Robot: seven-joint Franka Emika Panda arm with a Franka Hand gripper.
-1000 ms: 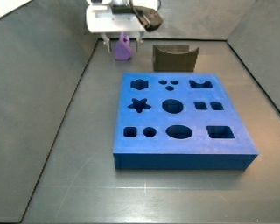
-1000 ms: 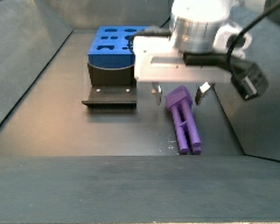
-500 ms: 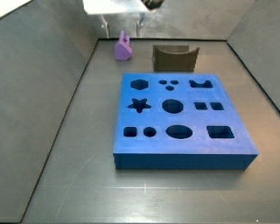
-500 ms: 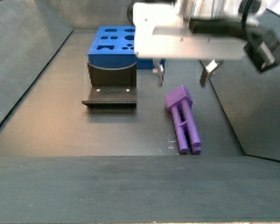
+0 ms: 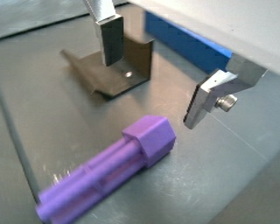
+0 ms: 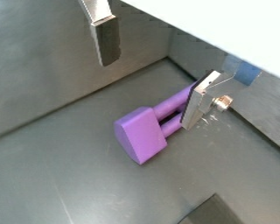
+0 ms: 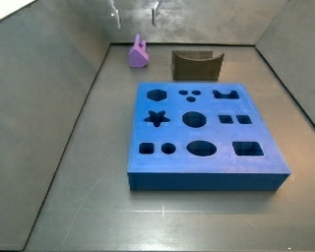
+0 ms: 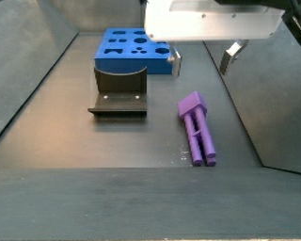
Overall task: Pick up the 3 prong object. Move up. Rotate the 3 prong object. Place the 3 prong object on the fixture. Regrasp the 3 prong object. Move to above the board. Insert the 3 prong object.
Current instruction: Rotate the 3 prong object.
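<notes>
The first step, picking up the 3 prong object, is judged to be in hand, since nothing is carried. The purple piece is seen lying flat on the dark floor in both side views, at about 4 o'clock from the fixture in one of them and just beside it at 9 o'clock in the other. The gripper is held high above the floor, its silver fingers set wide apart with only empty air between the dark pads; in a side view only the finger tips show at the upper edge. In both wrist views the object is found below the open jaws, apart from them and touched by neither. The fixture stands empty at 12 o'clock of the board, whose cutouts are all unfilled. For the next move, a descent is called for until the fingers straddle the object's body, with the jaws aligned across its narrow width before they are closed, so that it is not pushed aside.
</notes>
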